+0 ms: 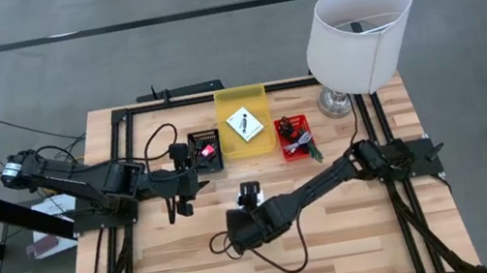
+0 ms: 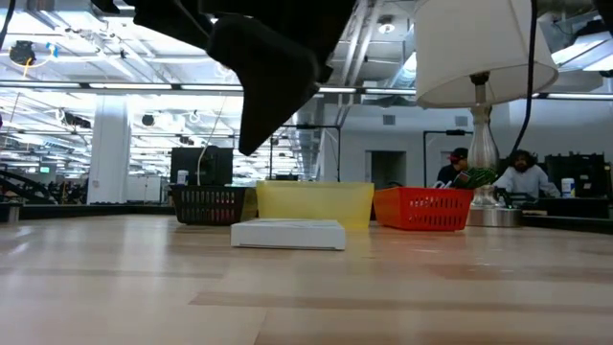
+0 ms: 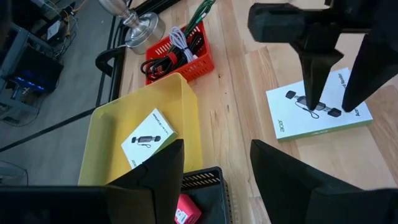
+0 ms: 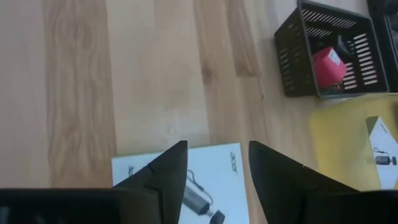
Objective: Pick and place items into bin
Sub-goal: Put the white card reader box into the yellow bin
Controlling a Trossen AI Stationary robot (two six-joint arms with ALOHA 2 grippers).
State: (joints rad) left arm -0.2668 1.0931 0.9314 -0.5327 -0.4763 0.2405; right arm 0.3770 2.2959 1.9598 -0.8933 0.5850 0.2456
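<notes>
**White box flat on the table, right gripper over it**

A white box [image 3: 320,112] lies flat on the wooden table [image 1: 357,236], in front of the yellow bin [image 1: 243,122]. The right gripper [image 1: 250,194] hangs just above it, fingers parted, gripping nothing. A second white box [image 3: 148,139] lies inside the yellow bin. The left gripper [image 1: 192,171] waits open and empty near the black basket [image 1: 206,150]; the red basket [image 1: 294,136] holds cords.

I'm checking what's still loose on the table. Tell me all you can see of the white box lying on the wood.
The white box is flat and rectangular, looks like cardboard, with a green edge, grey lettering and a printed picture of a dark cabled gadget on its top face. It lies flat on the bare table, in front of the yellow bin, apart from it. The right claw hangs open above it, not gripping.
</notes>
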